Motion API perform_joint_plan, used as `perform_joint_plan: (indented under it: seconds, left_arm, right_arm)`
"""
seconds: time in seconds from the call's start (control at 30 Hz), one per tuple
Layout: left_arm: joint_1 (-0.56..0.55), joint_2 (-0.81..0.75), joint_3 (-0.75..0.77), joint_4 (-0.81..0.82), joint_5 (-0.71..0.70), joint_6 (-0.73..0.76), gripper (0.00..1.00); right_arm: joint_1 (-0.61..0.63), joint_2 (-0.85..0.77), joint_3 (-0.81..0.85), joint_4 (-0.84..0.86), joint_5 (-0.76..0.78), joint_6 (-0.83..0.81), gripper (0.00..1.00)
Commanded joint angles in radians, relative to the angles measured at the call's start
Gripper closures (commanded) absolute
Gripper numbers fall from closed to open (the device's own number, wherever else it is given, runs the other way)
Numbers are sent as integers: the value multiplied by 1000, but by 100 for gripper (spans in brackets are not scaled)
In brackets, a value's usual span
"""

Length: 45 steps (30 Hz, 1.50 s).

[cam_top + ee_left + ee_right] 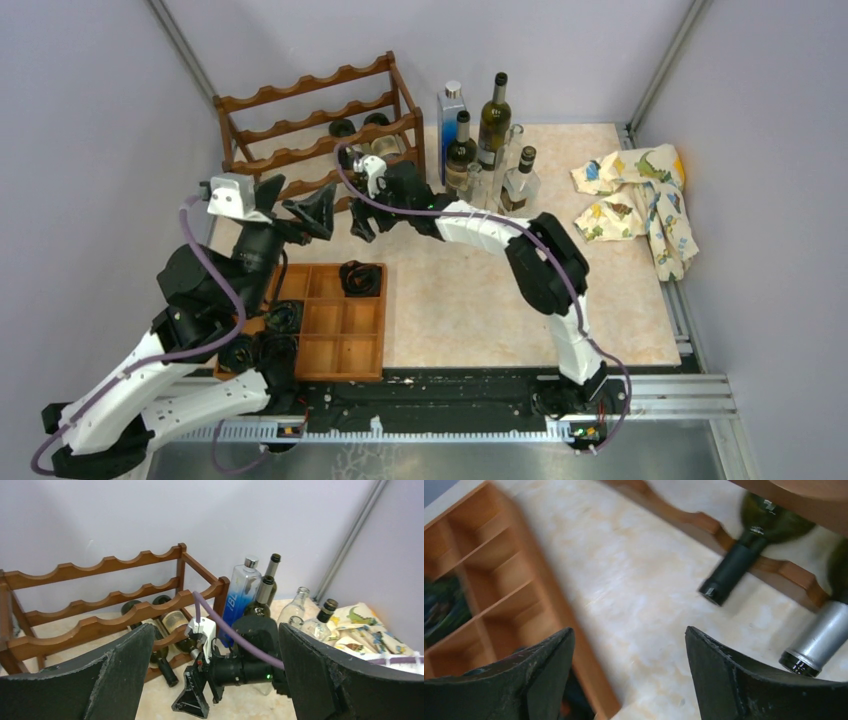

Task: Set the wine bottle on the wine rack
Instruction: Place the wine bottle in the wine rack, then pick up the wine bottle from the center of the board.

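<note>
The dark wooden wine rack (320, 125) stands at the back left. Two wine bottles lie side by side on its lowest tier, necks poking out toward me: one black-capped (729, 572), one silver-capped (819, 640). In the left wrist view the same wine bottles (172, 622) show behind the scalloped front rail (100, 622). My right gripper (629, 630) (370, 222) hovers open over bare table just in front of the necks, holding nothing. My left gripper (300, 205) (216, 630) stands wide open and empty, left of the right one, facing the rack.
Several standing bottles (485, 140), one of them blue (242, 597), cluster right of the rack. A patterned cloth (640, 195) lies at the far right. A flat wooden compartment tray (335, 325) with dark items sits near the left arm.
</note>
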Motion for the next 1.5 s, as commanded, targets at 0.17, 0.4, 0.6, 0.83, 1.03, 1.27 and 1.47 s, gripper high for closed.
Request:
perform_joint_plan:
  seconds: [0.17,0.4,0.6,0.83,1.03,1.27,1.47]
  left_arm:
    - [6,-134,-69,-49,125,-145,1]
    - [6,-159,-55,-37,223,-183,1]
    - [6,-136,-79,-18,299,-316,1]
    - [6,-45,-157,55,369,-553,1]
    - [6,138,-118,61,473,-633,1]
    - [6,330,-11,57,487,-575,1]
    - [13,456,85,7,486,-519,2]
  right_arm:
    - [-16,-340,-63,-483,-496,-543,8]
    - [-62,-546,-118,-790,-487,-759,1]
    - [-132,-735,-192,-762,-462,-770,1]
    - [-393,-965,-232,-629,-583,-496,1]
    - [-587,-1178,-399,-607,-577,-357,1]
    - [-740,-1245,-551,-785,-390,-407,1]
    - [-844,-1231,-686,-622,-412,-328,1]
